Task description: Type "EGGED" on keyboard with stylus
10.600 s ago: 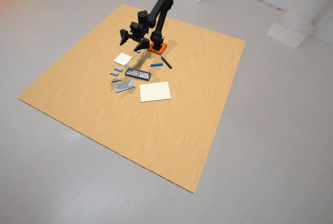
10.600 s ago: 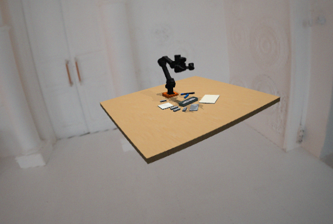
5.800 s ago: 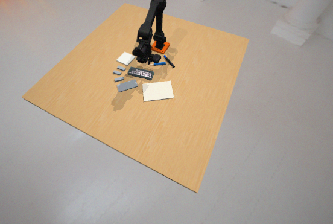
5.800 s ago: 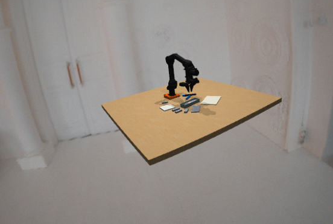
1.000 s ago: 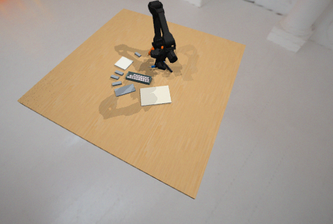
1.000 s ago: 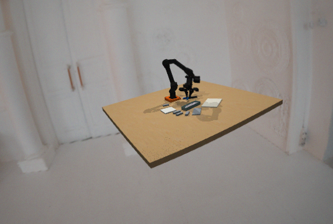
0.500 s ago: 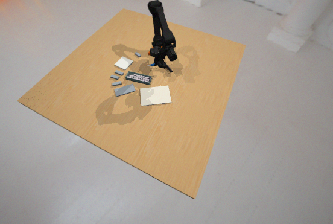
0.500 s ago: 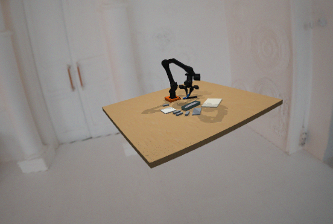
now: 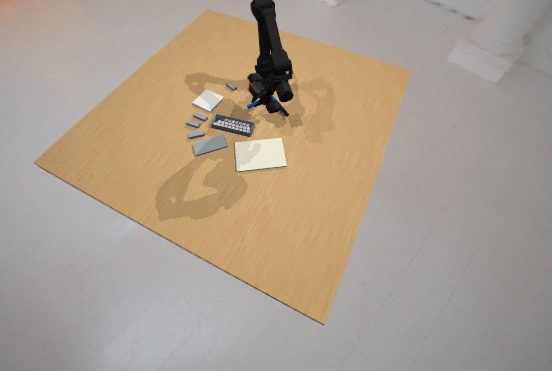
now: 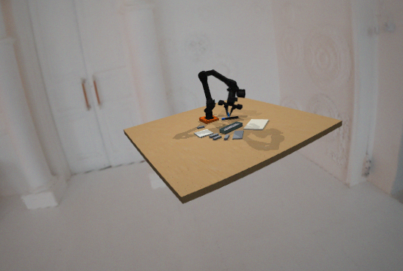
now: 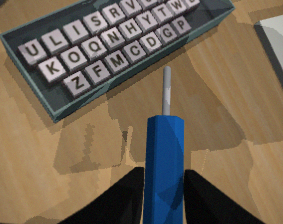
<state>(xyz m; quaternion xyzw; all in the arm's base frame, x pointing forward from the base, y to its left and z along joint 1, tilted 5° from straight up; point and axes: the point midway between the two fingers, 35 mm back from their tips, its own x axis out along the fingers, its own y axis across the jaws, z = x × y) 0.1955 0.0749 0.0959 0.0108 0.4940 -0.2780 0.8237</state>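
The desk [image 9: 310,237] is a flat square slab of pale wood grain carrying thin grey and cream tiles beside a shallow dark-teal keyboard [image 11: 109,47] whose square, light-grey keys bear dark letters. The black gripper [image 11: 164,192] is clamped on the stylus [image 11: 164,160], a faceted matte-blue body ending in a slim grey metal tip. In the wrist view that tip sits just short of the keyboard's near edge, over bare wood.
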